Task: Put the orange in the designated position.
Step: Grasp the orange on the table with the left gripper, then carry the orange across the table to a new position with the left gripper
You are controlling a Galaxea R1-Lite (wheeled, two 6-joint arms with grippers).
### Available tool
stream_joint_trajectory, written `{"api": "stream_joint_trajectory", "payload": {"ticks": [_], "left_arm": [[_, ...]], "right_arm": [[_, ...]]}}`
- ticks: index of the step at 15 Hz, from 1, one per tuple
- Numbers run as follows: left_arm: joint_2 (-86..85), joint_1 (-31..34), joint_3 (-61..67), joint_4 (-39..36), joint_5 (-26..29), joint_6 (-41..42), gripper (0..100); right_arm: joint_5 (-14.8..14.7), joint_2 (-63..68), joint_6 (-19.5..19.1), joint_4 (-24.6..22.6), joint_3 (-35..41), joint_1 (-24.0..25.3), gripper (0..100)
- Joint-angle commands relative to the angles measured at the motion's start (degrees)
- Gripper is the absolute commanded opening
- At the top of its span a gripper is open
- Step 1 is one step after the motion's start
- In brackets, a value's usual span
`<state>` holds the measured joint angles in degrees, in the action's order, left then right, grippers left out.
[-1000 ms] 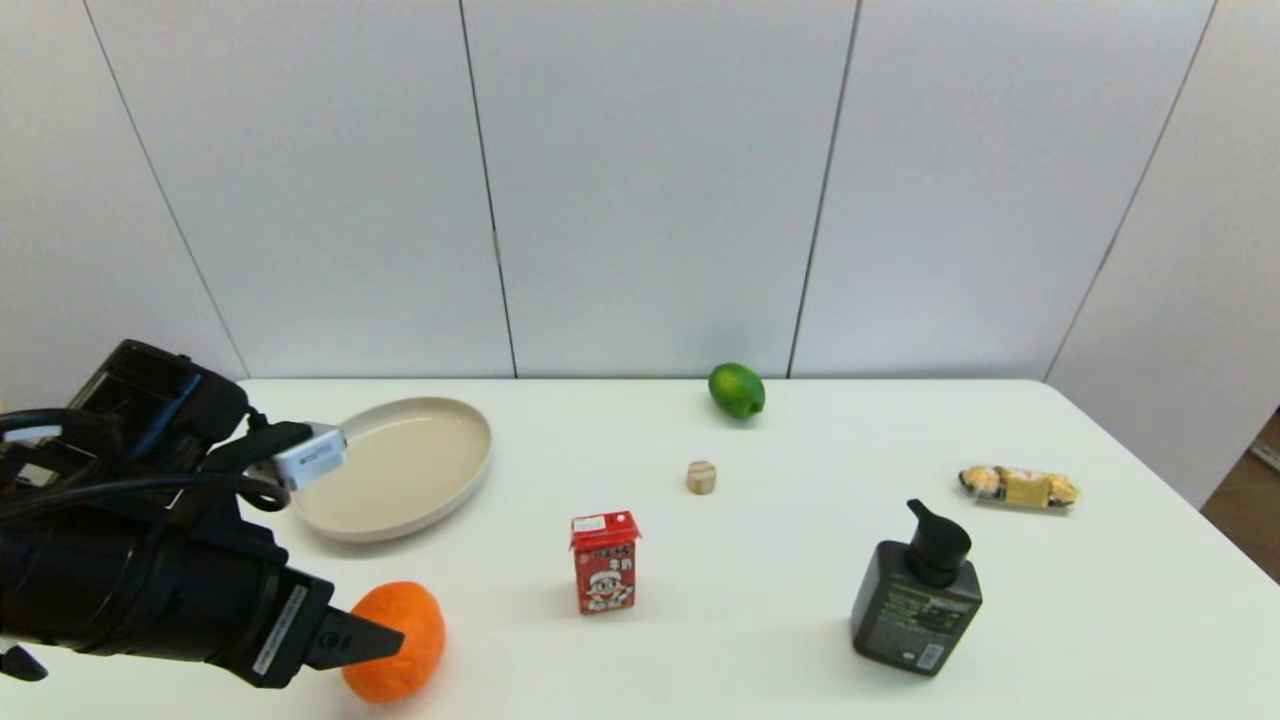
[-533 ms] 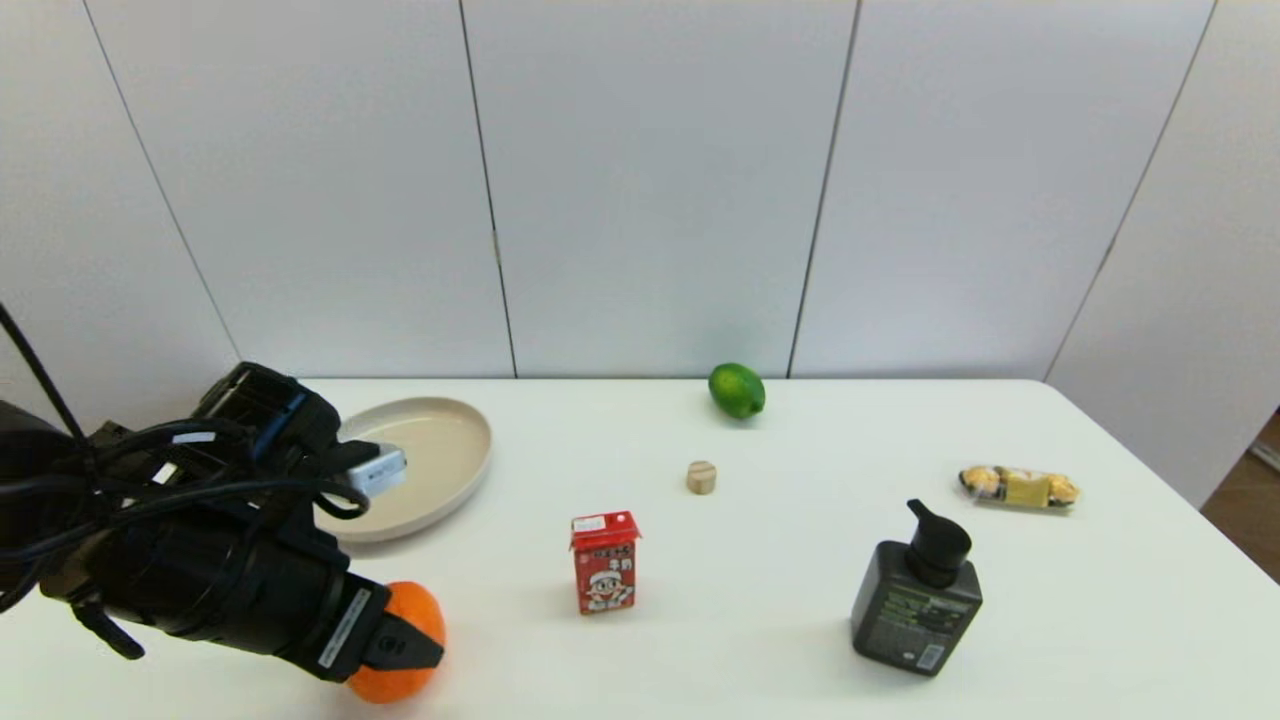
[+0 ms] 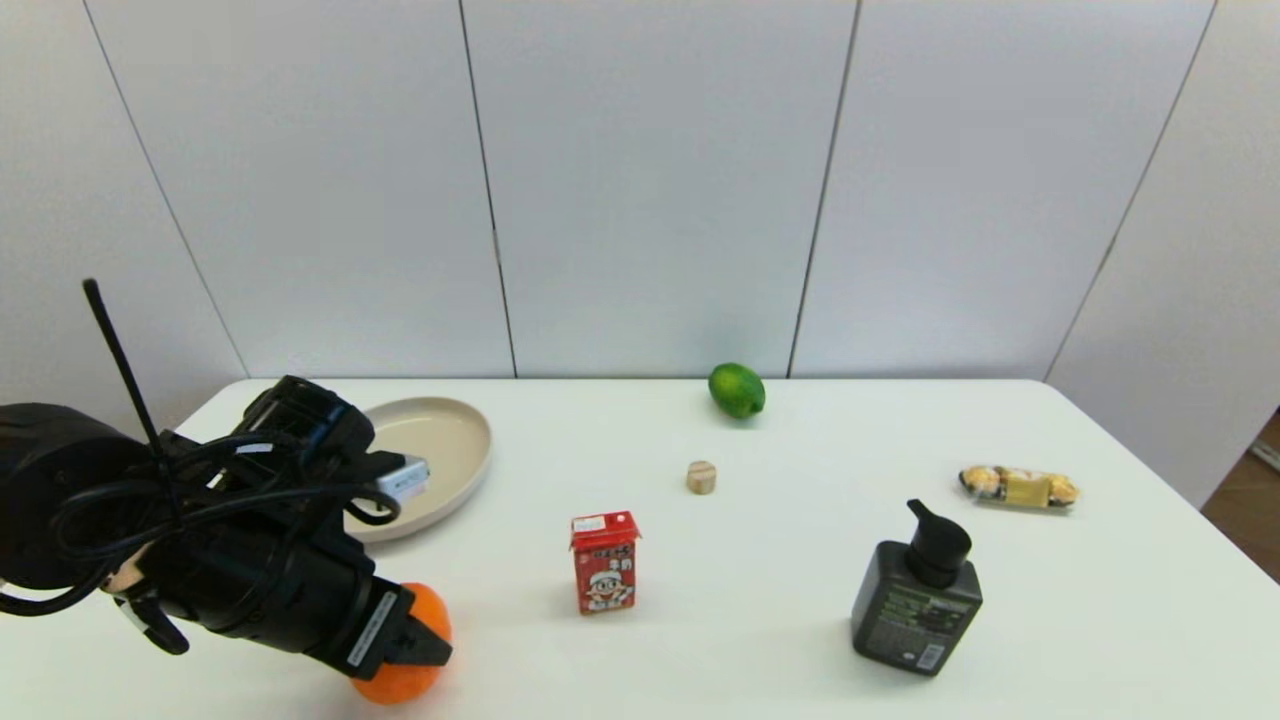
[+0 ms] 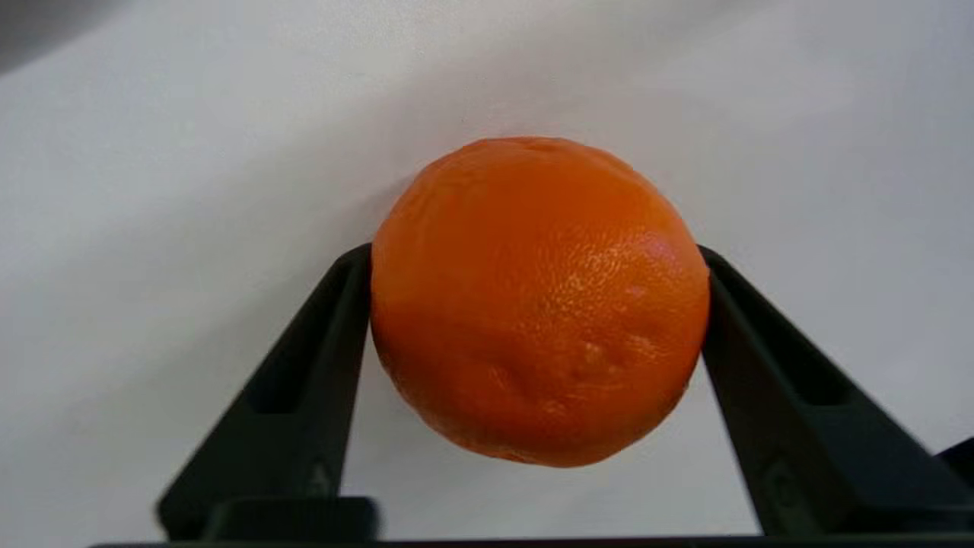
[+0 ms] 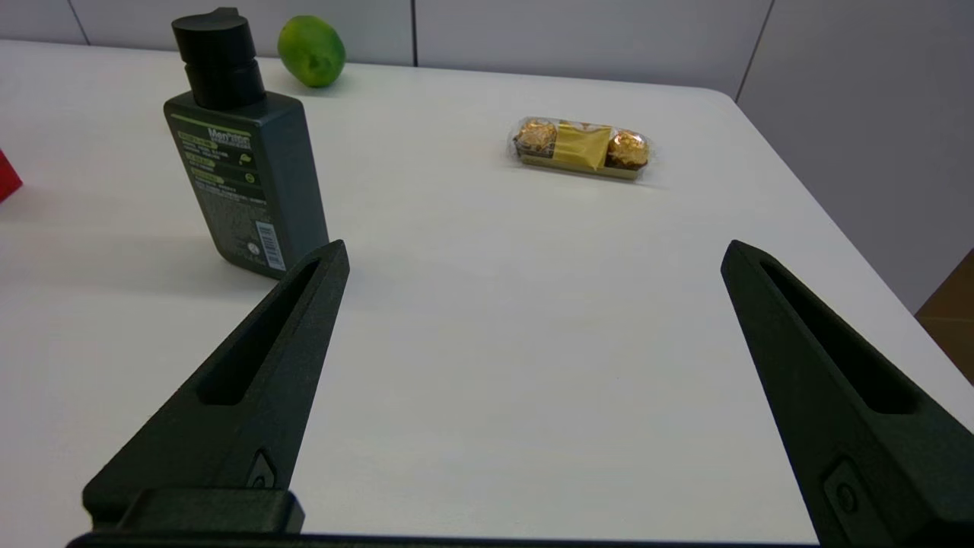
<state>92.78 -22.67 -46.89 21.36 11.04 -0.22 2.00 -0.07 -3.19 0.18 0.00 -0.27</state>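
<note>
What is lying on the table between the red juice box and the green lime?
A small round wooden block lies between the red juice box and the lime, with bare table around it, as the head view shows.

Pale grey wall panels [image 3: 650, 180] with thin dark seams are standing behind the white table [image 3: 800, 560]; brown floor [image 3: 1250, 510] is showing beside it.

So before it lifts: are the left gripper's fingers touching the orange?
Touching. In the left wrist view both fingers of the left gripper press the orange's sides, no gap.
</note>
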Motion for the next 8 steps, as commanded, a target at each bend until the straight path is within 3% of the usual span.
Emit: {"api": "stream_joint_trajectory", "payload": {"ticks": [1,5,8], "left_arm": [[-0.3,0.0,-0.2,-0.3,-0.3,0.3,0],[-5.2,1.3,-7.5,-1.2,-2.1,0.3,0],[-5.9,5.7,-14.0,-6.5,-3.7,0.4,0]], "right_arm": [[0.0,0.1,-0.1,0.0,0.1,0.0,100],[0.0,0.1,-0.1,0.0,0.1,0.0,100],[0.0,0.1,-0.1,0.0,0.1,0.0,100]]}}
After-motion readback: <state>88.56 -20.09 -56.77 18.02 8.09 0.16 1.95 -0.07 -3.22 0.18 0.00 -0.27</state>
